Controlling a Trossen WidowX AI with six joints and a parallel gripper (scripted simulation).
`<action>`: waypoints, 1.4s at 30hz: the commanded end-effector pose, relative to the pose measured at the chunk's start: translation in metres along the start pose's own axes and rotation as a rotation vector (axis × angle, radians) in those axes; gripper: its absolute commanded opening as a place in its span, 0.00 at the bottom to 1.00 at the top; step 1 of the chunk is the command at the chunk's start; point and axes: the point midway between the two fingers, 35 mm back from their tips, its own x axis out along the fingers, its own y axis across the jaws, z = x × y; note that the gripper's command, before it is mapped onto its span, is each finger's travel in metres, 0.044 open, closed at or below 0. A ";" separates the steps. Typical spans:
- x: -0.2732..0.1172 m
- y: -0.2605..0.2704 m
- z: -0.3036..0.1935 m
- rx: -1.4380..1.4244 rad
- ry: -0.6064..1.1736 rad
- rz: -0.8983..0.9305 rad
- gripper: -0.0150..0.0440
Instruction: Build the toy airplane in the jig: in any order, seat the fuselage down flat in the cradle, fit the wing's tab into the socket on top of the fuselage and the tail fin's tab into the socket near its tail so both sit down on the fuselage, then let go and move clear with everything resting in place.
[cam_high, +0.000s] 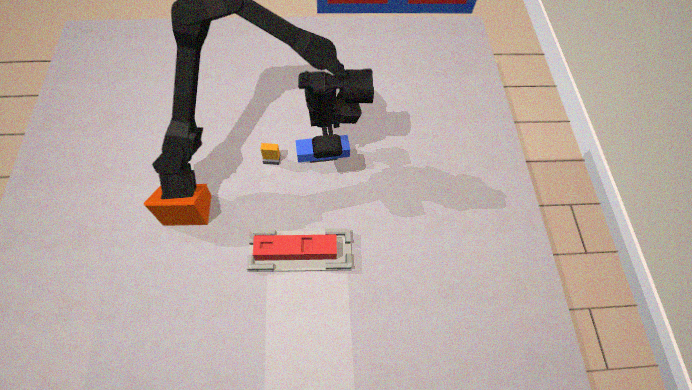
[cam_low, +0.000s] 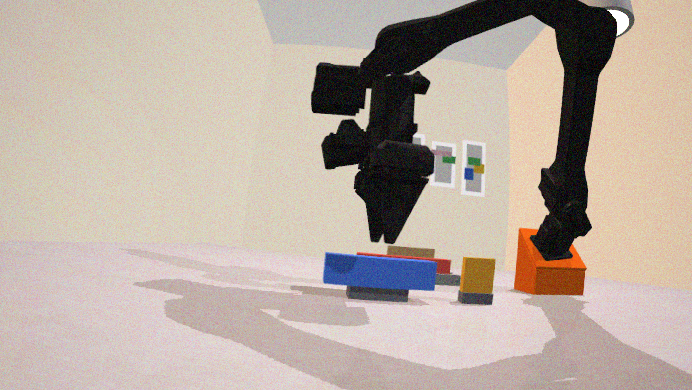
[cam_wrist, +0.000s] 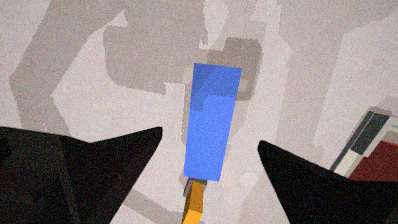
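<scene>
The red fuselage lies level in the grey cradle, its two top sockets empty. The blue wing rests on a low dark stand. The yellow tail fin stands on its own small dark stand beside the wing's end. My gripper is open and empty above the wing, pointing down. In the wrist view its fingers stand on either side of the wing's long edges. The tabs of both parts are hidden.
The orange base block carries the arm, left of the parts in the top view. A tan block shows behind the fuselage in the exterior view. A blue and red object is at the far edge of the top view.
</scene>
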 end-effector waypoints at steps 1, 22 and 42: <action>0.007 0.001 0.000 0.003 0.002 0.004 1.00; 0.041 0.001 -0.001 0.003 0.001 0.006 1.00; 0.045 0.001 -0.001 0.003 0.001 0.006 0.52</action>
